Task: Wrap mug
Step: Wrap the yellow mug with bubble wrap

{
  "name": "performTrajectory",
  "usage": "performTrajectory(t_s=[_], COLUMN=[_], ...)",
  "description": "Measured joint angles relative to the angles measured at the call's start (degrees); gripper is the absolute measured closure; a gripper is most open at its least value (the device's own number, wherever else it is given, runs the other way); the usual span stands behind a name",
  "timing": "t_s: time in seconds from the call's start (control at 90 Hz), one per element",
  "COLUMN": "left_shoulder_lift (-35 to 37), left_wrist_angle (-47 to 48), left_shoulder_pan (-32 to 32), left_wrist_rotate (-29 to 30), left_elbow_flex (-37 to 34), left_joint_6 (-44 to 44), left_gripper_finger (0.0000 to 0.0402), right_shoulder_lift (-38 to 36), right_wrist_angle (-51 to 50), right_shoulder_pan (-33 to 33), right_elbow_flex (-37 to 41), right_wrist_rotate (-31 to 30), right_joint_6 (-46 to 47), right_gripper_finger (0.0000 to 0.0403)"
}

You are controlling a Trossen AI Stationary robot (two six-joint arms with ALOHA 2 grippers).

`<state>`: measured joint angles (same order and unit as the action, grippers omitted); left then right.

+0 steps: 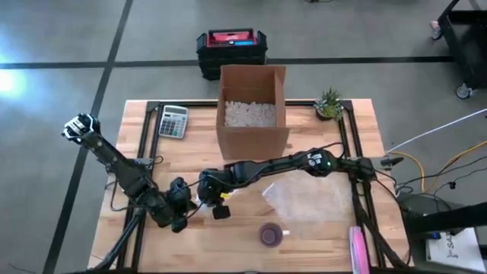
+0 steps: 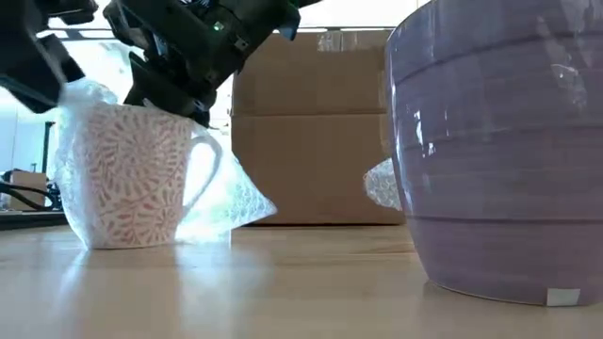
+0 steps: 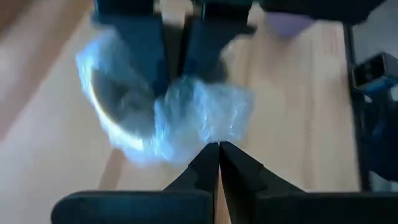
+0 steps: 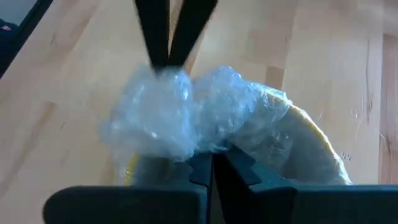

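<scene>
the left gripper (image 3: 217, 149) has its fingers pressed together on the bubble wrap (image 3: 199, 115) bunched over the mug (image 2: 141, 174). the right gripper (image 4: 208, 158) pinches the same wrap from the opposite side, its fingers also tight together. in the high view both meet at lower centre-left of the table (image 1: 304, 243). a purple mug (image 1: 270, 234) stands lower centre, a cardboard box (image 1: 253, 110) at upper centre, a calculator (image 1: 173, 121) at its left.

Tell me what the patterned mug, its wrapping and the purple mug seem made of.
Patterned mug: likely glazed ceramic, with a printed leaf motif and thick handle. Wrapping: clear bubble wrap, crinkled and translucent with glints. Purple mug: probably glossy glazed ceramic, showing sharp reflections.
</scene>
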<state>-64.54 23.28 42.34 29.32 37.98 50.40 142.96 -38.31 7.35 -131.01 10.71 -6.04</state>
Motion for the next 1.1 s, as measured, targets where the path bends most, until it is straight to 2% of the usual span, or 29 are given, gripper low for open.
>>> performTrajectory(t_s=[0.233, 0.522, 0.733, 0.867, 1.1], left_shoulder_lift=[0.82, 0.82, 0.82, 0.71, 0.77], left_wrist_angle=[-0.74, -1.90, -2.62, -2.31, -2.91], left_shoulder_pan=[-0.26, -0.91, -1.00, -0.99, -1.04], left_wrist_rotate=[3.30, 4.31, 4.83, 4.47, 4.92], left_elbow_flex=[0.24, -1.62, -1.78, -1.97, -1.62], left_joint_6=[-2.07, -1.71, -1.85, -1.89, -1.92], left_gripper_finger=[0.0402, 0.0402, 0.0402, 0.0402, 0.0402], right_shoulder_lift=[-3.40, -8.01, -6.62, -3.30, -1.89], right_wrist_angle=[-3.81, -4.99, 0.72, -0.25, -0.78], right_shoulder_pan=[-0.28, -0.66, -0.10, 0.13, -0.15], right_elbow_flex=[0.27, 0.22, 0.01, 0.05, 0.03], right_wrist_rotate=[-0.45, -0.41, -0.20, -0.26, 0.10], right_joint_6=[-0.82, -1.53, -1.29, -0.93, 0.10], right_gripper_finger=[0.0403, 0.0403, 0.0403, 0.0403, 0.0403])
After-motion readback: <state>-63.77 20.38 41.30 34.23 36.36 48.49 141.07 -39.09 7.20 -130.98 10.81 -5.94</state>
